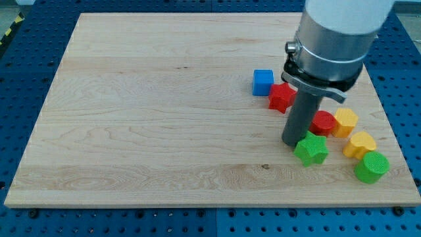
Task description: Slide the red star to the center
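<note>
- Camera view: red star [281, 97] sat right of frame centre, touching the blue cube [263, 82] on its left.
- My tip [293, 143] stood below the star, beside the green star [311, 149]; no jaws on this rod, so no grip state to report.
- Judged: tip placed low-right, not pushing the red star.
- Red round block [323, 123], two yellow blocks [345, 122] [359, 144] and a green cylinder [371, 166] clustered lower right.

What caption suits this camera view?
My tip rests just below the red star, touching the green star.
</note>
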### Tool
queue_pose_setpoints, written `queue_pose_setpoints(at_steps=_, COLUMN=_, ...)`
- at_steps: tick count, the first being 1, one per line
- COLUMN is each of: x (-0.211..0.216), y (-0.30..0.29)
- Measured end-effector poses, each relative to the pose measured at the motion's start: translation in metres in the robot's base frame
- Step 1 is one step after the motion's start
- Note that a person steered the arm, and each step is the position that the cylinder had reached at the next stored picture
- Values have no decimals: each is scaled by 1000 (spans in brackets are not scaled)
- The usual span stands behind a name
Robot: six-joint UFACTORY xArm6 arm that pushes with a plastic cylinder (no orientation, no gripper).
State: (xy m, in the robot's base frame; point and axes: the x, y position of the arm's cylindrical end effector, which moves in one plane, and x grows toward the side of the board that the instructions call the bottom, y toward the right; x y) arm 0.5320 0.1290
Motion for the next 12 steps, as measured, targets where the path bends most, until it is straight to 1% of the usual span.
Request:
queue_pose_setpoints(at_steps=1, x=4, y=-2)
queue_pose_setpoints(at_steps=2, x=-23, y=-69)
queue_pose_setpoints(at_steps=3, x=-74, y=-122)
queue_pose_setpoints(at_steps=4, x=-154, y=-124)
queue_pose_setpoints(at_steps=5, x=-221, y=-87)
queue_pose_setpoints(at_steps=6, x=-217, y=-3)
queue_pose_setpoints(at_steps=7, x=-158, y=34)
queue_pose_setpoints(at_steps=8, x=-115, y=36)
queue_pose_setpoints(at_steps=12, x=-115, y=29)
